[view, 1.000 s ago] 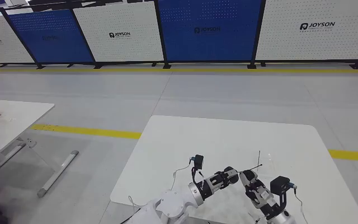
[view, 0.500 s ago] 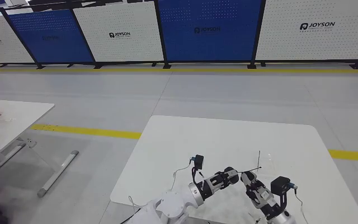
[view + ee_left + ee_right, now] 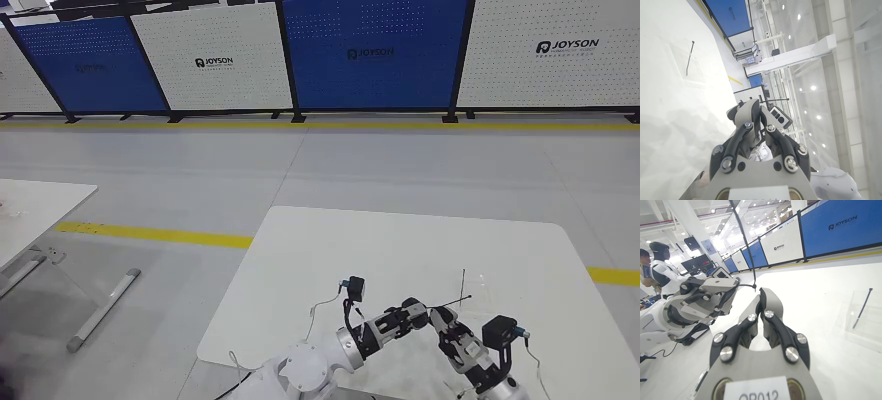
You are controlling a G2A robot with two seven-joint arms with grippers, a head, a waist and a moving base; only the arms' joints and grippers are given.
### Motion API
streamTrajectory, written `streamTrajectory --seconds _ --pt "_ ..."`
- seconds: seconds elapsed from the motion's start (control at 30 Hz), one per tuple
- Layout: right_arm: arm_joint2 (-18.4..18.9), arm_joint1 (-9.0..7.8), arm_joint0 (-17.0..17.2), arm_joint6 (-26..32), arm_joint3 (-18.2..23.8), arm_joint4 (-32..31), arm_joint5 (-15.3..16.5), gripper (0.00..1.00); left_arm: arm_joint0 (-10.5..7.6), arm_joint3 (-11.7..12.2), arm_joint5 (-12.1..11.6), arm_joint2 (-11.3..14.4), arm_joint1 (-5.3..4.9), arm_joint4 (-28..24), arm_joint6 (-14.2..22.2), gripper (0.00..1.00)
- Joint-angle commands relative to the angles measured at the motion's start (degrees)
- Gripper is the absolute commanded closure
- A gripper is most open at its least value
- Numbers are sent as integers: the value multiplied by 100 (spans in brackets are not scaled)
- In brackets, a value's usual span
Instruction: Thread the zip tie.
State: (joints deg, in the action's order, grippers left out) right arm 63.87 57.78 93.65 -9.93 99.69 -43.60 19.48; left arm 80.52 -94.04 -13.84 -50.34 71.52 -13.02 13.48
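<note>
Zip tie [image 3: 753, 275] strap's far end still sticking out

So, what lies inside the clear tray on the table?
One black zip tie lies in the clear tray, with its head pointing away from the robot. Nothing else shows inside. The tray is transparent, so it hides nothing, and the white table shows through.
</note>
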Motion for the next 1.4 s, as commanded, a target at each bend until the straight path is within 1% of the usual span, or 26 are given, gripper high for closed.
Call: streamTrajectory --seconds 0.0,0.03,0.1,0.27,0.3,0.33,0.47,0.63,0.7,0.8,0.97,1.3,1.33,1.37 --pt "-1 -9 0 16 9 3 0 80 -3 -3 18 9 2 6 7 100" --pt "-2 -15 1 23 17 8 0 78 -5 -6 26 16 3 11 11 100" --pt "-3 -24 -1 31 28 22 0 78 -7 -12 30 28 5 22 19 100" --pt "1 -41 -9 22 38 60 0 84 -8 -14 31 34 7 38 19 100" --pt "3 -43 -11 15 38 67 0 86 -9 -14 32 33 7 42 20 100" --pt "5 -45 -11 9 39 74 0 91 -9 -15 34 32 7 46 21 100" --pt "11 -55 -8 -21 44 98 0 92 -2 -18 34 31 6 60 32 100" --pt "4 -68 -10 -37 48 103 0 90 -1 0 62 51 8 92 41 100" --pt "-8 -75 -14 -22 49 79 0 86 -4 3 66 55 10 96 33 100" --pt "-20 -83 -20 -20 45 68 0 83 -5 3 56 59 12 104 19 100" --pt "-30 -93 -26 -36 41 72 0 86 -5 5 52 64 15 120 2 100" --pt "-47 -109 -30 -62 38 91 0 84 -28 49 81 90 25 146 -9 100" --pt "-48 -111 -33 -63 38 92 0 87 -30 50 84 90 25 146 -8 100" --pt "-50 -112 -35 -69 36 95 0 95 -31 52 85 90 26 144 -10 100"
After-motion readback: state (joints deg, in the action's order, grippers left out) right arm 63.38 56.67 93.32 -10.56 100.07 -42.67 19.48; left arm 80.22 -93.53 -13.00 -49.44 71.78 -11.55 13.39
